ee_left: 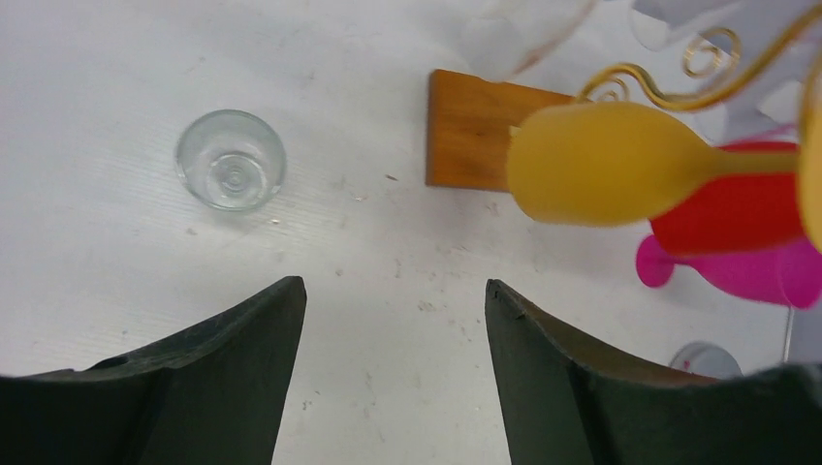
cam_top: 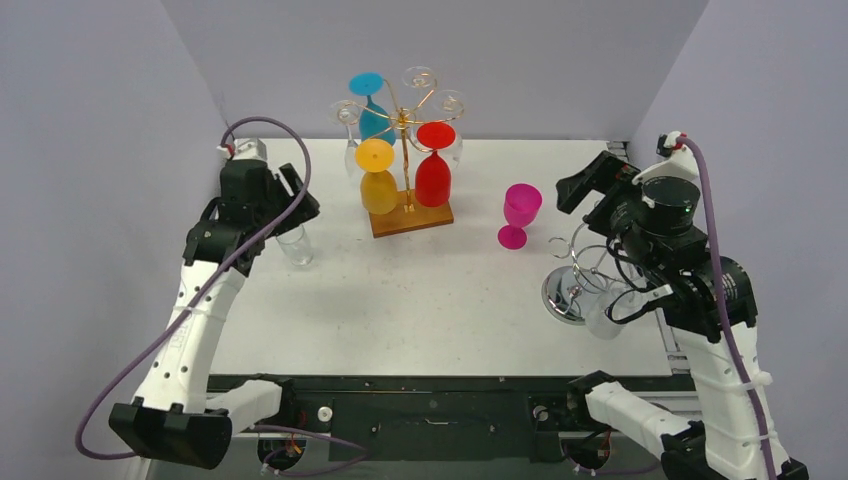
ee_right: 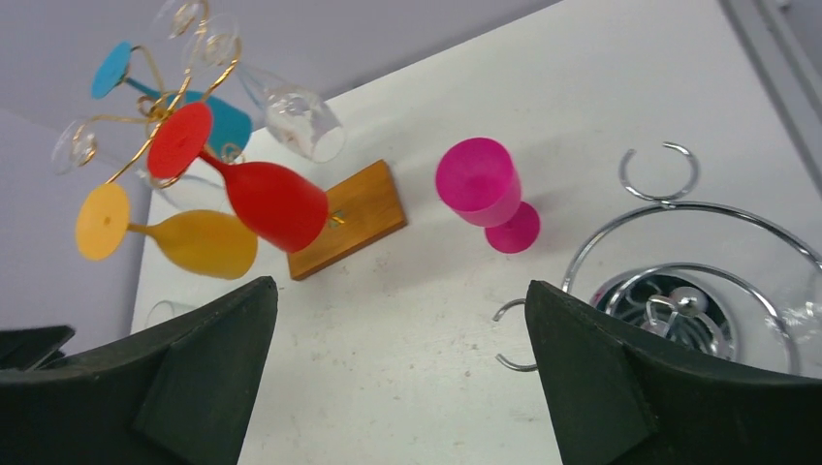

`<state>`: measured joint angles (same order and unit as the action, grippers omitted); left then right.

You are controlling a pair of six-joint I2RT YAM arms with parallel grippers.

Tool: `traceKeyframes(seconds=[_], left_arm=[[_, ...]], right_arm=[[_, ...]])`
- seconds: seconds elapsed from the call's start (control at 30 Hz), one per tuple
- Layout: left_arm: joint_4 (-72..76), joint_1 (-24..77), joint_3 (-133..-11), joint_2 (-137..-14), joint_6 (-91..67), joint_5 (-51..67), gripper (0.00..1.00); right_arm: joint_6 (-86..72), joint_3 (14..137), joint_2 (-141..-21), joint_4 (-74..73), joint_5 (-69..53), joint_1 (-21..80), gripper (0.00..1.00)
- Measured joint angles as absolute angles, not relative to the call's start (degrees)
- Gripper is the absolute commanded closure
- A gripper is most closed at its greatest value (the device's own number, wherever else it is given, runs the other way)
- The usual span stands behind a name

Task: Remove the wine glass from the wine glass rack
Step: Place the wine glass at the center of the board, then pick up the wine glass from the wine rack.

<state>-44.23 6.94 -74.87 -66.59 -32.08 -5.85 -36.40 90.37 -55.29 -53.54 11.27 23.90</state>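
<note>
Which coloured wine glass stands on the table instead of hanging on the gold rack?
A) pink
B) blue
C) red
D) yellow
A: the pink wine glass stands upright on the table beside the gold rack; the yellow glass, the red glass and the blue glass hang upside down on it.

The left arm point(cam_top: 200, 320) extends along the left edge of the counter point(cam_top: 430, 310), its left tool point(ee_left: 393, 291) tilted down with jaws apart and nothing between them. The right arm point(cam_top: 720, 340) stands bent near the right edge, its right tool point(ee_right: 399, 286) spread wide and empty.
</note>
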Motion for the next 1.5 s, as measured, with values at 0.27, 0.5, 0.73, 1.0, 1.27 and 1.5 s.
traceKeyframes(seconds=[0.27,0.5,0.73,1.0,1.27,1.5], left_arm=[[-45.9,26.9,-77.1,-62.4,-35.5,-7.4,0.34],[-43.1,43.9,-77.9,-63.5,-38.6,-10.3,0.33],[-35.2,51.0,-77.3,-68.9,-40.0,-9.2,0.33],[-29.2,52.2,-74.7,-71.6,-39.9,-4.1,0.32],[-26.5,52.0,-74.5,-71.6,-39.3,-0.9,0.32],[-26.0,50.8,-74.5,-71.9,-38.5,1.5,0.32]], right_arm=[[-35.3,90.5,-54.6,-58.8,11.1,11.9,0.07],[-35.4,89.8,-50.2,-63.5,11.2,7.0,0.07],[-38.9,86.3,-43.6,-71.0,13.3,6.8,0.12],[-46.2,77.8,-35.2,-79.9,19.3,6.8,0.26],[-51.2,71.8,-32.9,-81.6,24.7,6.8,0.33],[-53.1,69.1,-33.2,-79.1,24.7,6.8,0.44]])
